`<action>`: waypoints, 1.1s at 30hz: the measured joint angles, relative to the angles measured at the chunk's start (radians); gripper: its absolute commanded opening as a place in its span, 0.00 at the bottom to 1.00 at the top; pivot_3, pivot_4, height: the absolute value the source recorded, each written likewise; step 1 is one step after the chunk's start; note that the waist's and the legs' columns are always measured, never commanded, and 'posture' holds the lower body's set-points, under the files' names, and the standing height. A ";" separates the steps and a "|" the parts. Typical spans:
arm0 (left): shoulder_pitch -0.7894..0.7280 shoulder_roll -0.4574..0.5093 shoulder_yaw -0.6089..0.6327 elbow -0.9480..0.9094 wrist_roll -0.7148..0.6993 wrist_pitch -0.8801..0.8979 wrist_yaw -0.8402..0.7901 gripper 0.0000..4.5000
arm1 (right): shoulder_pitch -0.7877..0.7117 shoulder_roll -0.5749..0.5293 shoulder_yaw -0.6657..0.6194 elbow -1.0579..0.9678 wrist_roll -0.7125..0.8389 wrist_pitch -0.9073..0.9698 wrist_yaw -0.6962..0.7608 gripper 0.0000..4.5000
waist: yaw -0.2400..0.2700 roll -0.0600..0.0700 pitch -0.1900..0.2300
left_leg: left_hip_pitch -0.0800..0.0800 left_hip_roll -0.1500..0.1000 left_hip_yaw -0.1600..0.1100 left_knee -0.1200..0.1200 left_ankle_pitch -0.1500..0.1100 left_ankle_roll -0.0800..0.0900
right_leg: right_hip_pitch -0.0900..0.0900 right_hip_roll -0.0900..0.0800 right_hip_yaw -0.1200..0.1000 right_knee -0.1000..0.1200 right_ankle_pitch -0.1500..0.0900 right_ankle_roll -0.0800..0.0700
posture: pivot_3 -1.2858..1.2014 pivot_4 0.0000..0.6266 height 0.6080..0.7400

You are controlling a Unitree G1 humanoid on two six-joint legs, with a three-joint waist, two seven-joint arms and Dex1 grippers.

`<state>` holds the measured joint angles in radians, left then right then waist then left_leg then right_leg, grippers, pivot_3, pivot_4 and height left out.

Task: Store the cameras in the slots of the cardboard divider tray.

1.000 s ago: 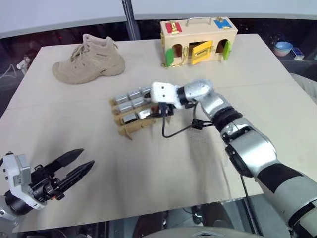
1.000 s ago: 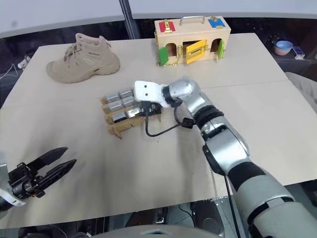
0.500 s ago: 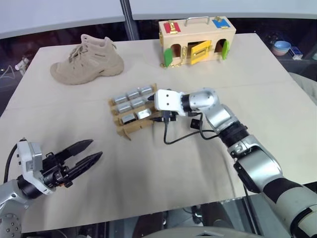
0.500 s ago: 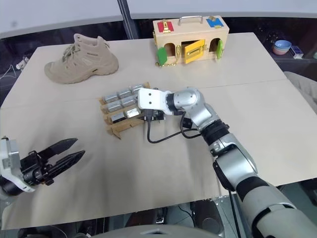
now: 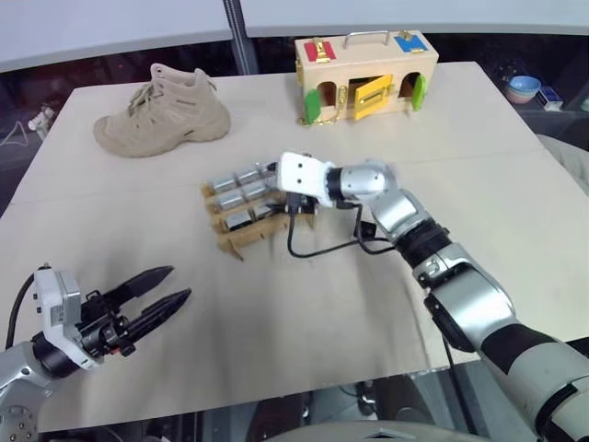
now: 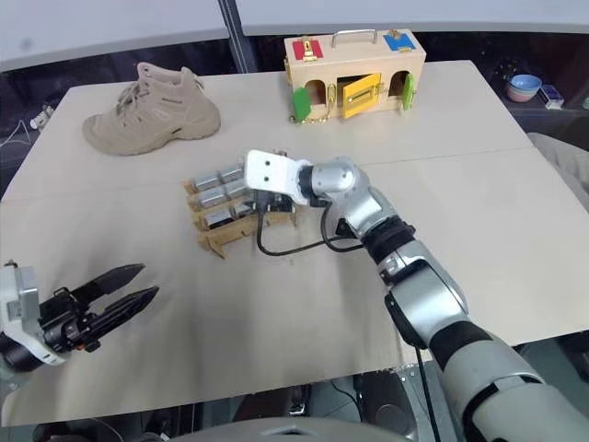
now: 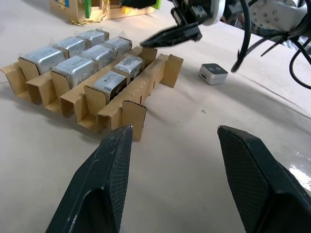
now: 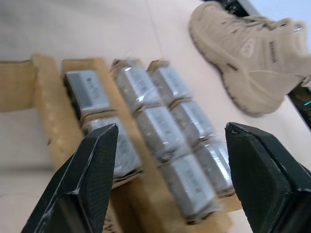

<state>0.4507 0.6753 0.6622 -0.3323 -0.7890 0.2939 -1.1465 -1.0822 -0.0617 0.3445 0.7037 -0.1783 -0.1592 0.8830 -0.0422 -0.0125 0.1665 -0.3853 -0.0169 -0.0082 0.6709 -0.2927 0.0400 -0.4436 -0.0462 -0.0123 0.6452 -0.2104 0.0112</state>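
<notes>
The left hand (image 5: 164, 296) hovers wide and empty over the tabletop (image 5: 276, 304); at centre, the cardboard divider tray (image 5: 247, 232) holds eight cameras (image 7: 73, 68), the right hand (image 7: 171, 36) open and empty above it. The left wrist view reveals a small white box (image 7: 213, 73) lying just beside the tray.

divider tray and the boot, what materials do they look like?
Divider tray: tan corrugated cardboard, matte; raw cut edges on the interlocking strips. Boot: beige, looks like suede or nubuck with fabric laces; soft matte surface, but could be synthetic.
</notes>
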 measured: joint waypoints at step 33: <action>-0.286 0.118 -0.201 0.028 0.000 0.113 -0.049 0.65 | 0.660 -0.423 -0.188 -0.899 0.327 0.792 -0.079 0.98 | 0.029 -0.001 -0.001 | 0.002 0.002 0.001 0.005 0.000 0.001 | 0.005 0.004 0.000 -0.001 0.000 0.000 | 0.52 0.24 1.00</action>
<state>0.1643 0.7931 0.4608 -0.3045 -0.7889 0.4072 -1.1960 -0.4219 -0.4852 0.1563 -0.1949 0.1483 0.6330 0.8044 -0.0134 -0.0131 0.1654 -0.3829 -0.0150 -0.0074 0.6758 -0.2927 0.0412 -0.4385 -0.0421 -0.0119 0.6447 -0.2102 0.0116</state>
